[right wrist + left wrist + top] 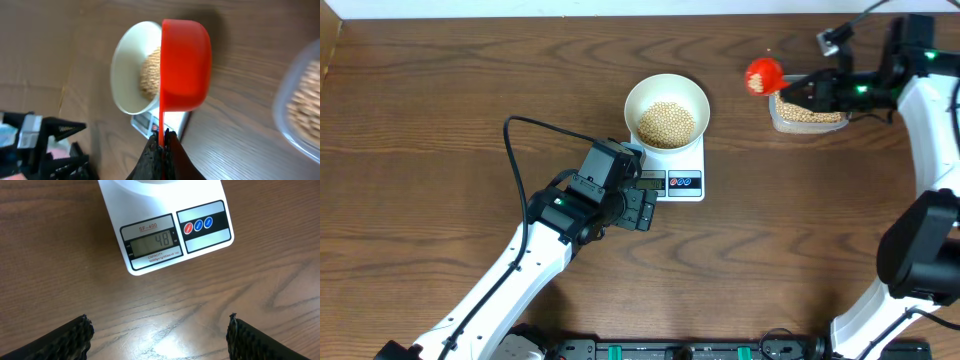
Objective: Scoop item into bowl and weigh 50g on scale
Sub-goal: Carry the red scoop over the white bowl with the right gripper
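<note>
The white bowl [666, 110] stands on the white scale [672, 180] and holds a heap of tan beans [666, 123]. In the left wrist view the scale's display [152, 242] reads 48. My left gripper [160, 340] hovers open just in front of the scale [165, 230], with bare wood between its fingers. My right gripper [162, 137] is shut on the thin handle of a red scoop [185, 65]. It holds the scoop [763, 75] in the air to the right of the bowl [125, 70]. The scoop holds tan beans.
A clear plastic container [807, 113] of beans sits at the back right under my right gripper [812, 90]. A black cable [520, 150] loops over the table left of the scale. A black rail [680, 350] runs along the front edge.
</note>
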Robot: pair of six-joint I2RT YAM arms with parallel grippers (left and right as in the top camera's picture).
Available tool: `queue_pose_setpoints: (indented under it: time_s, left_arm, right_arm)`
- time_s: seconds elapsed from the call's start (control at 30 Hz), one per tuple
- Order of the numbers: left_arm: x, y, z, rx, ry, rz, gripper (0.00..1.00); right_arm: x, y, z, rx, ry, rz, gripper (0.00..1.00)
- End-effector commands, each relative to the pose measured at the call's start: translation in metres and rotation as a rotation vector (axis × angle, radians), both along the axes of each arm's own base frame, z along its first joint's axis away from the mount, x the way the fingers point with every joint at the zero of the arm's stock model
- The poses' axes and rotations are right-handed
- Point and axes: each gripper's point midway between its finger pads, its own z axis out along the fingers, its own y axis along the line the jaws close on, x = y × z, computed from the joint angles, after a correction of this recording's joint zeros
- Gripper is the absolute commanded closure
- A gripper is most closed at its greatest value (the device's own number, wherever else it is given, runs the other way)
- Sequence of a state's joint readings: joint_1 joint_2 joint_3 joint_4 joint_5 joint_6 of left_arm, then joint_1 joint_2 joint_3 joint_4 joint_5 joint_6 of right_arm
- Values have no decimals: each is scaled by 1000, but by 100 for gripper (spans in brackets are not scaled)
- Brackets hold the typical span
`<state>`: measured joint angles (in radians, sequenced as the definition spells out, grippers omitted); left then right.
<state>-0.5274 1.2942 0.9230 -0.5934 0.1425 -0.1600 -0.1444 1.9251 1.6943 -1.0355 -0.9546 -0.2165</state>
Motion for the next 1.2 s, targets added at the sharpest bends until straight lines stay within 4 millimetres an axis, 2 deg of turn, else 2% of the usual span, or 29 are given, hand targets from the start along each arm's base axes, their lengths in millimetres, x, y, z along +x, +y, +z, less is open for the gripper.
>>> queue_pose_setpoints:
  time_s: [0.0, 0.3, 0.63, 0.87, 1.17]
  left_arm:
    - [1, 2, -2, 17, -2, 5, 12]
    - [1, 2, -2, 17, -2, 5, 12]
    - [1, 2, -2, 17, -2, 5, 12]
    - [1, 2, -2, 17, -2, 5, 12]
    - [1, 2, -2, 17, -2, 5, 12]
  right_arm:
    - [-6, 32, 17, 44, -61, 96, 99]
    - [-17, 87, 3, -68, -92, 221, 99]
    - [-25, 125, -18, -249, -106, 270, 99]
    - [-29, 139, -26, -340, -130, 295, 99]
    - [-28, 141, -39, -497, -157, 286, 99]
